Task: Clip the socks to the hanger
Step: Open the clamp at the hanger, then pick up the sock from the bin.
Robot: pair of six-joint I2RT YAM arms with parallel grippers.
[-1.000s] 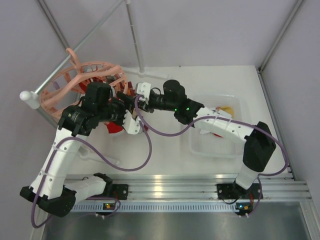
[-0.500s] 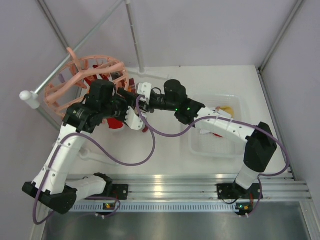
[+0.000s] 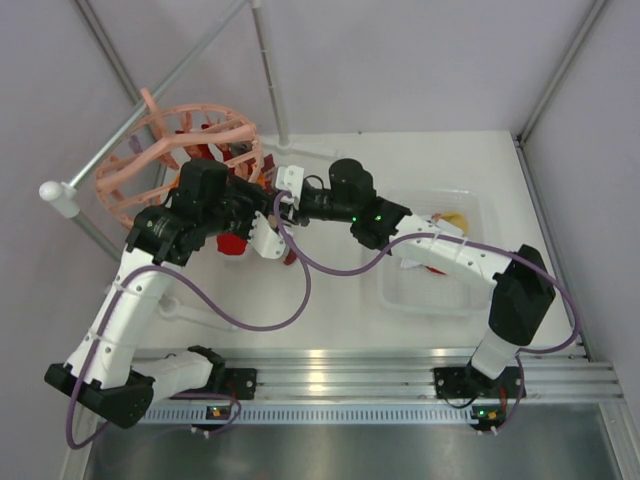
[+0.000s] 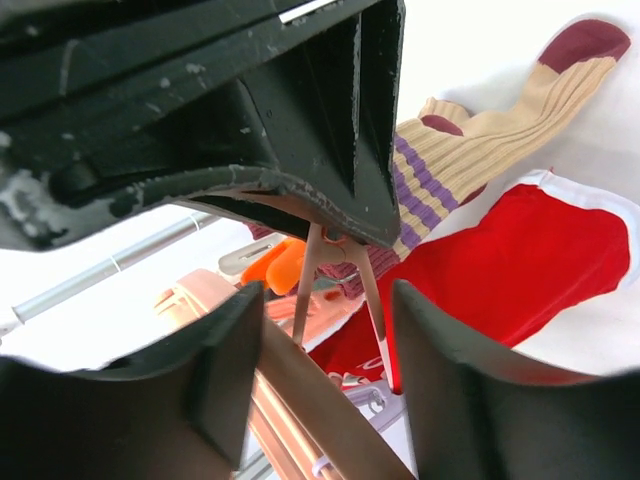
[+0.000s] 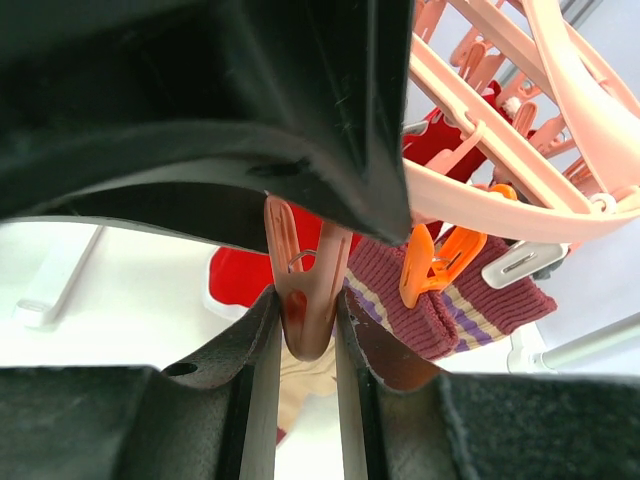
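Top external: peach hanger (image 3: 150,160) tilted against the grey rail (image 3: 200,50), far left; left gripper (image 3: 262,232) and right gripper (image 3: 283,192) close together at its near rim, beside a red sock (image 3: 232,246). Left wrist: jaws spread wide astride a hanger bar, gripping nothing; beige-and-maroon sock (image 4: 500,130) lying beyond. Right wrist: jaws pinched tight on a peach clip (image 5: 308,265) — maroon striped sock (image 5: 440,305) just beside, held by an orange clip (image 5: 440,255).

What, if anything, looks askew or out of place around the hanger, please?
The hanger sits tipped steeply on edge rather than hanging level, up against the left arm. The right pincer is pinching one peach clip. Nothing looks spilled or broken.
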